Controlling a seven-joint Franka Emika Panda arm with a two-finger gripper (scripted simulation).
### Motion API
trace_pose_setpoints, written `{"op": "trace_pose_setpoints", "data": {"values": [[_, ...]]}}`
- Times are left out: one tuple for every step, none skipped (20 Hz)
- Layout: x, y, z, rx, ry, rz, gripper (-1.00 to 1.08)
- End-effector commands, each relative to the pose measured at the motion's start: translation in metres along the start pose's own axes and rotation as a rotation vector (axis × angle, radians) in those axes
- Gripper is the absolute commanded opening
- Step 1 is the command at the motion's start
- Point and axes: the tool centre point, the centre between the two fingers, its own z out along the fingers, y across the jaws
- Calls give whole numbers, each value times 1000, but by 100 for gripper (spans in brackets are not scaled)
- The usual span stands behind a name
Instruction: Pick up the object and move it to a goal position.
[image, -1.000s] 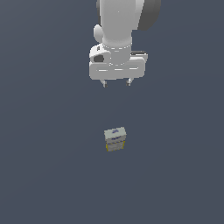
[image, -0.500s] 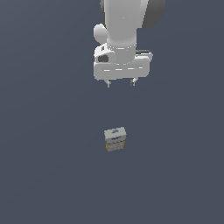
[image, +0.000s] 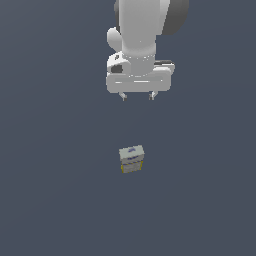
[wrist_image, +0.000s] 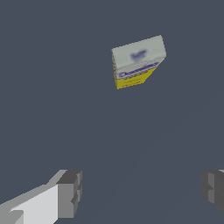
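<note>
Hand (image: 137, 96) hangs with its fingers (wrist_image: 70, 194) spread wide apart, gripping nothing, well above the dark counter (image: 55, 190). Resting on that counter, well apart from the hand, is the object (image: 132, 158), its top mark seemingly blue-purple, though blurred.

The box (image: 132, 159) lies alone on the desk (image: 55, 190). The tool (image: 137, 96) hangs above it, well apart, fingers spread.
</note>
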Motion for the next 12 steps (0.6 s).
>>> {"op": "trace_pose_setpoints", "data": {"values": [[4,1,2,0,1,34,100],[6,1,3,0,2,51,100],[8,1,4,0,2,69,100],[11,1,5,0,3,89,100],[13,2,6,0,3,110,100],[16,2,7,0,4,132,100],[19,2,8,0,5,155,100],[22,3,10,0,6,180,100],[25,3,11,0,7,206,100],[28,4,13,0,8,233,100],[32,4,14,0,9,259,100],[35,5,16,0,10,286,100]]}}
